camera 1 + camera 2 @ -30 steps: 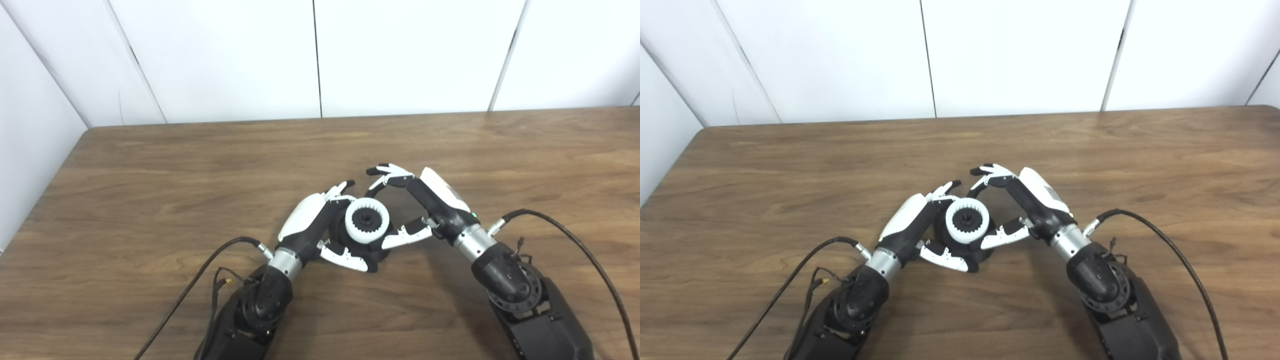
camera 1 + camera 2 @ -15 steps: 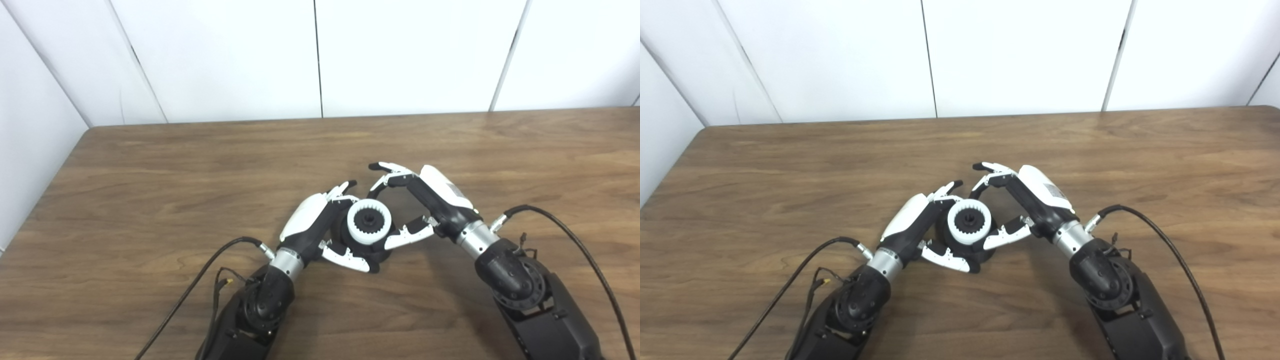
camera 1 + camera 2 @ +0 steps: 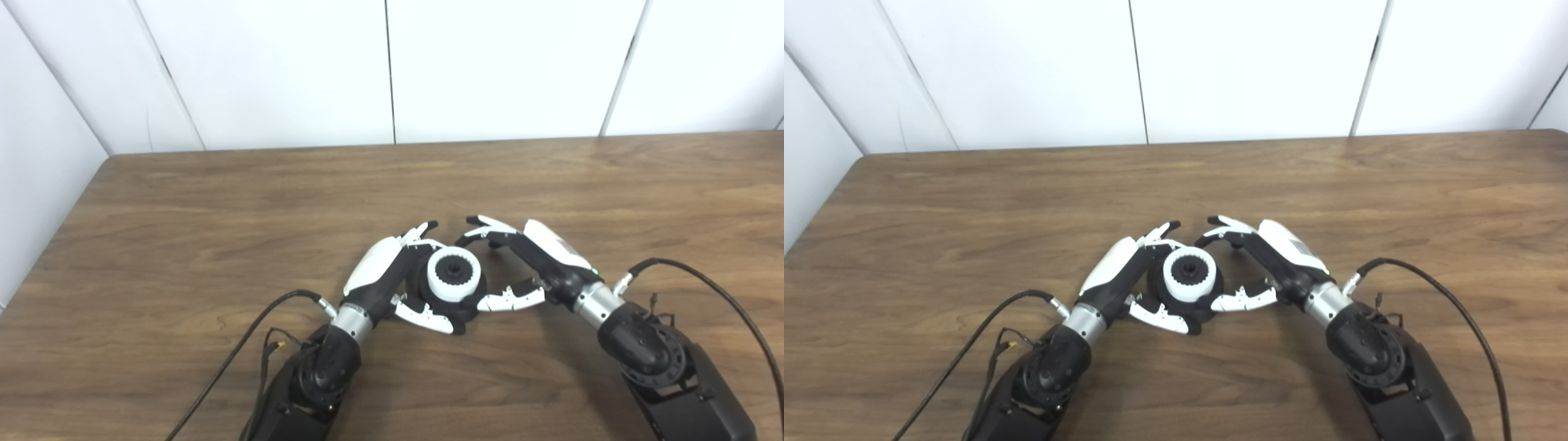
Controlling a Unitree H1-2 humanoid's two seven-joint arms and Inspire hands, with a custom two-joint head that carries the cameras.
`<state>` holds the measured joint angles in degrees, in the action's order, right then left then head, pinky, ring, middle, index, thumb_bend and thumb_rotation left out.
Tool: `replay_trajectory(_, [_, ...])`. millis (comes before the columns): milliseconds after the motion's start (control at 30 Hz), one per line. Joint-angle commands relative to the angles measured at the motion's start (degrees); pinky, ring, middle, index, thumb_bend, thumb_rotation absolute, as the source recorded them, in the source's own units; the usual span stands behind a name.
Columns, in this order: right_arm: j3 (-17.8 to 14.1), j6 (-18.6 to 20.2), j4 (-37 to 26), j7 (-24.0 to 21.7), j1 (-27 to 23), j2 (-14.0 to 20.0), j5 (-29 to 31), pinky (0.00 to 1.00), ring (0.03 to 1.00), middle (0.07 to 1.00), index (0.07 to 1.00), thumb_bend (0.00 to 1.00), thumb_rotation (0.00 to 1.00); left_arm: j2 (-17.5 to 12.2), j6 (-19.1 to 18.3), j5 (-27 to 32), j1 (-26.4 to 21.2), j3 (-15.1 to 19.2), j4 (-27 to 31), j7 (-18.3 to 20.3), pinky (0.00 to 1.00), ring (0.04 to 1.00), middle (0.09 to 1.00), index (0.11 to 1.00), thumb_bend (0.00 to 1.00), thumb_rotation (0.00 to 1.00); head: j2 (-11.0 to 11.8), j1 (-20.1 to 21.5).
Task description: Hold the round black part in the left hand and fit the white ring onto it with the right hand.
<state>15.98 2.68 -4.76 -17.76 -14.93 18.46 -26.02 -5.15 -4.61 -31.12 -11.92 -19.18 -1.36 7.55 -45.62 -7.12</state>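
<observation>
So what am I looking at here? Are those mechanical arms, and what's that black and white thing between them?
Yes, they are a humanoid robot's two arms, each ending in a hand with fingers and a thumb. Both pictures come from two cameras side by side in its head, so they show one scene from slightly different spots. The arms reach in from the bottom over a wooden table. The left hand is wrapped around a round black part that rests on the table. A white ring with teeth on its inside sits on top of that part. The right hand is open right beside it, fingers curved around the ring's far side and thumb near its front, holding nothing. Black cables trail from both wrists.
</observation>
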Motion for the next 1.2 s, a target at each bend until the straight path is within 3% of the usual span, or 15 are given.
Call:
replay_trajectory(0, [-0.94, 0.49, -1.53, -0.47, -1.48, 0.87, 0.5, 0.85, 0.963, 0.964, 0.894, 0.95, 0.36, -0.5, 0.39, 0.11, -1.63, 0.71, 1.78, -0.52, 1.0, 1.0, 1.0, 0.635, 0.95, 0.21, 0.01, -0.11])
replay_trajectory(300, [-1.21, 1.06, -1.54, -1.73, -1.31, 1.45, 1.81, 0.86, 0.973, 0.988, 0.954, 0.98, 0.4, -0.66, -0.21, -0.04, -1.59, 0.6, 2.26, -0.19, 1.0, 1.0, 1.0, 0.638, 0.95, 0.22, 0.02, 0.07])
replay_trajectory(767, [-2.62, 0.54, -1.81, -0.7, 0.01, 0.69, 3.17, 0.85, 0.962, 0.986, 0.935, 0.97, 0.37, -0.62, 0.44, 0.05, -1.36, 0.58, 1.74, -0.97, 1.0, 1.0, 1.0, 0.634, 0.95, 0.22, 1.36, 0.36])
replay_trajectory(1167, [-3.76, 1.02, -2.87, -0.06, 0.77, -0.15, 4.01, 0.85, 0.963, 0.99, 0.916, 0.95, 0.37, -0.68, 0.13, 0.31, -1.41, 0.6, 1.89, -0.65, 1.0, 1.0, 1.0, 0.639, 0.95, 0.22, 1.01, 0.72])
